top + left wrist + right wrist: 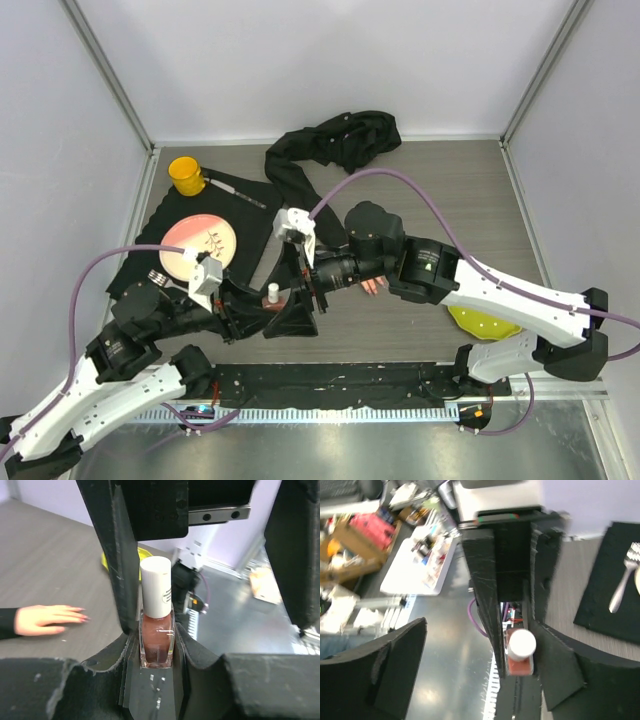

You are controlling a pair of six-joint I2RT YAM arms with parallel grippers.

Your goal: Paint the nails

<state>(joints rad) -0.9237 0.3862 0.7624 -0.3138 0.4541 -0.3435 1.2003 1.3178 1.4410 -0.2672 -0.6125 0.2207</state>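
- Your right fingers (117, 555) stand wide apart around the white cap (156, 582) of the polish bottle (157, 640) and hold nothing. One sits just beside the cap, though I cannot tell whether it touches. The other is well clear on the far side.
- If you close from there, the near finger will likely meet the cap first and shove it sideways, tilting the bottle before the far finger arrives. Centre on the cap before you squeeze.
- Your left fingers (90, 690) are clamped on the bottle, low on the glass and seated in their notches, and it stands upright. With the hold that low, any push or twist at the cap has leverage. The glass could rock or spin in the notches instead of the cap unscrewing.
- If the bottle tips once the cap is loose, polish will spill onto the left fingers and the bench (50, 545).
- The nails (82, 616) tip the mannequin hand (42, 621), which lies flat on the bench apart from the bottle, with its tips pointing towards the front of the bench. From above, the hand is mostly hidden under your right arm, so a low sweep of that arm could nudge it out of place.
- A loaded brush would have to cross bare bench to reach the nails, so drips are the risk there.
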